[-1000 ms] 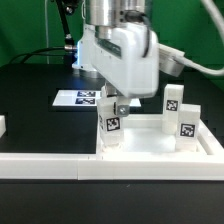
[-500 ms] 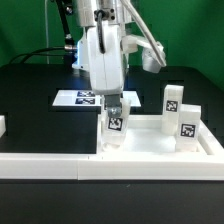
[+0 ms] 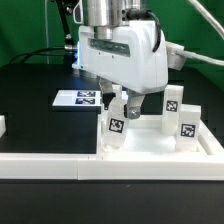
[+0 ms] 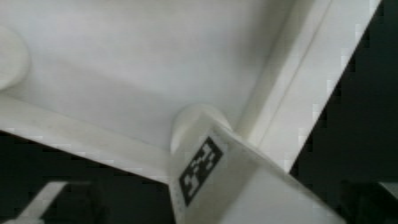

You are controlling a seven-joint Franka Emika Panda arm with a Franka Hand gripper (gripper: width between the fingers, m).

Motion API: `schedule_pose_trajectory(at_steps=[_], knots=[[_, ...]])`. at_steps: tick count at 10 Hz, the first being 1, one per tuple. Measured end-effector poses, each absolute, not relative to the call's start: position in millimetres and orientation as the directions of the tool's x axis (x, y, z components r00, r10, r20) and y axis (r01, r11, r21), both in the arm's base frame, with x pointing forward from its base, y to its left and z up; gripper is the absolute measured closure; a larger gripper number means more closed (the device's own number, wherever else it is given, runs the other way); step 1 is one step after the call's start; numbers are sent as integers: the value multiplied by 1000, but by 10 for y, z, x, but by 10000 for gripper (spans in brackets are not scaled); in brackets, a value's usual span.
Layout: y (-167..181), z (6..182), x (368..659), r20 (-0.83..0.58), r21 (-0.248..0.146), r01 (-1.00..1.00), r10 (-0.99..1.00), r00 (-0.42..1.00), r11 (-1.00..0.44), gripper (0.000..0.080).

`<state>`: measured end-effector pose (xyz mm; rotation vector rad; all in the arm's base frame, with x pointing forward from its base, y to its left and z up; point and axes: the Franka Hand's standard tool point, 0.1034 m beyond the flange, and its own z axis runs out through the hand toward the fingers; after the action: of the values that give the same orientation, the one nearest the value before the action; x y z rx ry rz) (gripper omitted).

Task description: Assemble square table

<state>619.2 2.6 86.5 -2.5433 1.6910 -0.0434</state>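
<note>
Exterior view: the tool (image 3: 122,103) hangs spread over a small white tagged block leg (image 3: 113,126), its fingers apart.
Three such legs stand in the white plastic square tray-like top (image 3: 150,147) near the black desk's (image 3: 35,90) front edge; the arm partly hides the marker board (image 3: 82,98).
</note>
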Motion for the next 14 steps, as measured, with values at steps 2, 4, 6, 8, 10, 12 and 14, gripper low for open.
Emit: schedule_pose_trajectory(at_steps=[2, 4, 6, 8, 10, 12, 14], knots=[[37, 850, 6190, 11, -65, -792, -794, 607, -607, 151], [132, 781, 6228, 51, 5, -481, -480, 876, -877, 151], [120, 781, 6228, 51, 4, -508, -507, 861, -862, 151], [114, 779, 6226, 51, 1, -532, -531, 846, -847, 274], [114, 776, 6221, 49, -6, -650, -650, 758, -760, 450], [116, 777, 6222, 48, -11, -729, -728, 684, -685, 512], [120, 777, 6224, 47, -19, -817, -817, 575, -576, 512]])
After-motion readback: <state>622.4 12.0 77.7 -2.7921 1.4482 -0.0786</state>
